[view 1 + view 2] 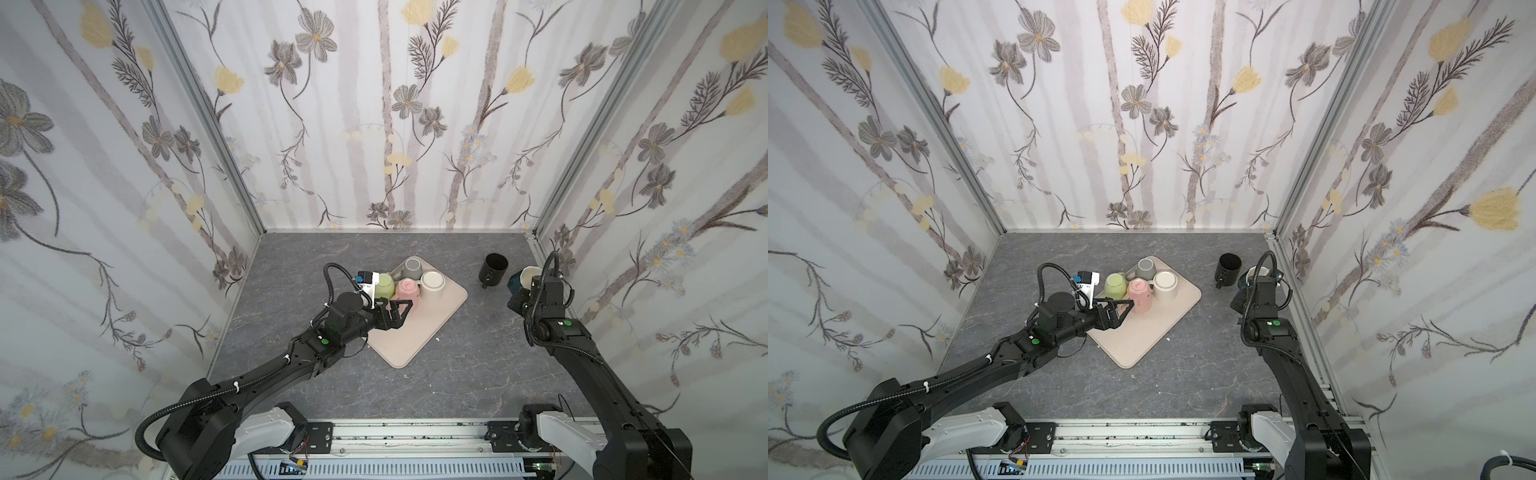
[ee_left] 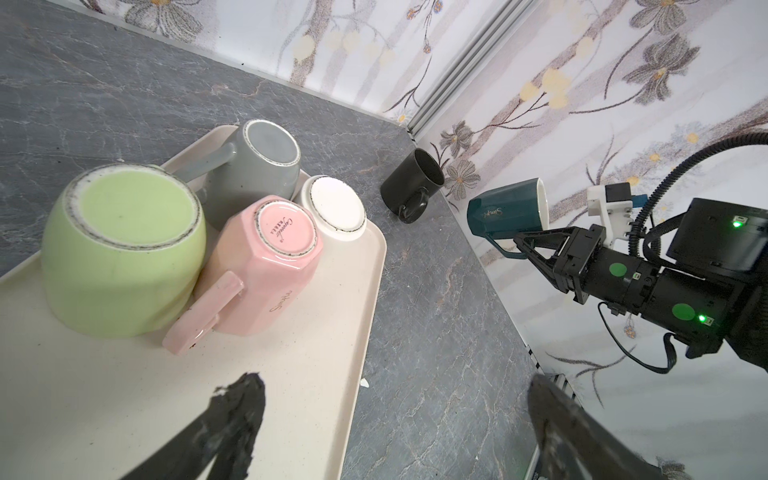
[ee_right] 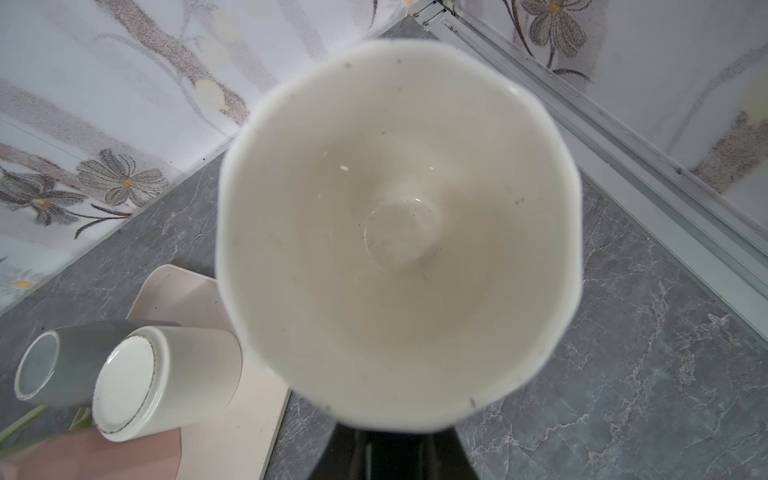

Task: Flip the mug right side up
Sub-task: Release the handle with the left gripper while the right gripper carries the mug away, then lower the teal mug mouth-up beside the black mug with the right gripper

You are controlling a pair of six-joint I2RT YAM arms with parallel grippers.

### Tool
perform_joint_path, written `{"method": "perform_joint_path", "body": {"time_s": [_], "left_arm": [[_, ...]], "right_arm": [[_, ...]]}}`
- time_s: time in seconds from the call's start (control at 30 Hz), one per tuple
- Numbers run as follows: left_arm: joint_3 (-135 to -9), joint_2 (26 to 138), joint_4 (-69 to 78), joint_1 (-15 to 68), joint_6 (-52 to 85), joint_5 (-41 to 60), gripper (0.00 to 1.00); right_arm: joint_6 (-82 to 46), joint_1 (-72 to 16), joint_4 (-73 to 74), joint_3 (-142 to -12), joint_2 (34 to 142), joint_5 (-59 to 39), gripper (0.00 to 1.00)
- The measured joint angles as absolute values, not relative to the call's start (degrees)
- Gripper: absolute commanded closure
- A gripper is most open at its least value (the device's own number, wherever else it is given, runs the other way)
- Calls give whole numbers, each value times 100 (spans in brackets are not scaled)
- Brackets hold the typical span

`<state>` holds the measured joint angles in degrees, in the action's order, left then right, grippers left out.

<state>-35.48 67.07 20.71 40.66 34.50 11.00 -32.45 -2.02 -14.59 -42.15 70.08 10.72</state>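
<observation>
- right gripper (image 2: 518, 244) is pinched on the handle of the teal mug (image 2: 505, 210); mug is off the table, tilted, mouth angled up, close to right wall (image 1: 665, 187)
- left gripper (image 1: 401, 316) spread wide over tray (image 1: 415, 340), just beside upside-down pink mug (image 1: 406, 291)
- black mug (image 1: 493, 270) upright, next to teal mug
- bare table (image 1: 465, 365) between tray and right arm
- handle grip seen only in left wrist view; right wrist view looks into the cream interior
- grey marble top, floral walls

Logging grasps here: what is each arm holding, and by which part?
The right gripper holds the teal mug, tilted, by its handle. The left gripper, jaws open near the tray, holds nothing.
</observation>
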Motion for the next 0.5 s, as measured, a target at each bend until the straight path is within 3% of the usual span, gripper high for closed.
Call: {"method": "perform_joint_path", "body": {"time_s": [0.5], "left_arm": [[-3518, 6707, 1986, 4066, 3452, 1031, 0]], "right_arm": [[-3114, 456, -1170, -4897, 8597, 484, 100]]}}
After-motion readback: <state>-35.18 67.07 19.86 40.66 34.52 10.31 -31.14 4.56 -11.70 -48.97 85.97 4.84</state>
